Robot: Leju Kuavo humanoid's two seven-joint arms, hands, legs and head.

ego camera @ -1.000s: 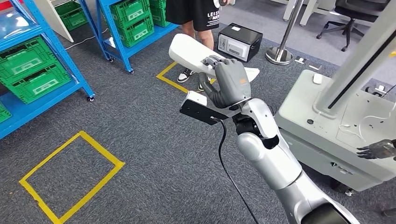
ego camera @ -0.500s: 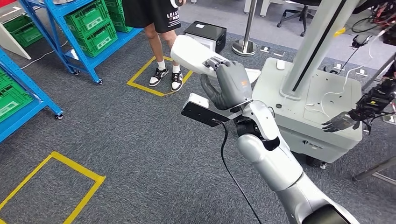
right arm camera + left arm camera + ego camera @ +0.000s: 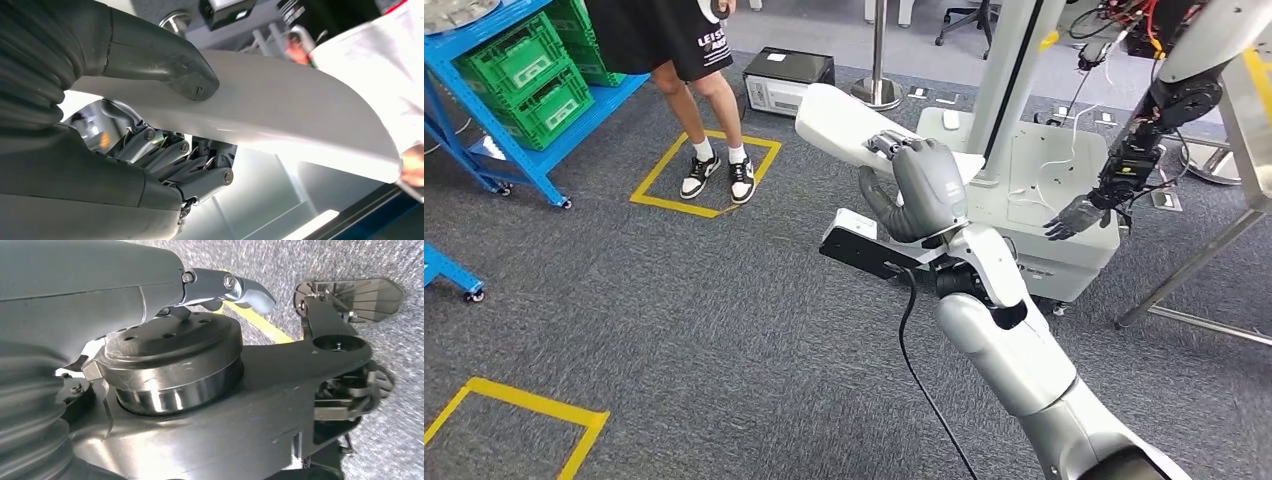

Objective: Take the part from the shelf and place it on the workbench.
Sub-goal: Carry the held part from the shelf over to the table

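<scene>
White curved part (image 3: 849,128) sits gripped in right hand (image 3: 921,190), fingers above and thumb below, long axis running up-left from the hand, carried over grey carpet with no workbench identifiable; left hand (image 3: 227,285) state cannot tell.

— The part (image 3: 849,125)? Smooth white plastic with a soft gloss, and the right hand (image 3: 921,190) gripping it looks matt grey.
— And the floor (image 3: 674,320)?
— Rough grey carpet; the arm (image 3: 1014,350) is polished silver metal
</scene>
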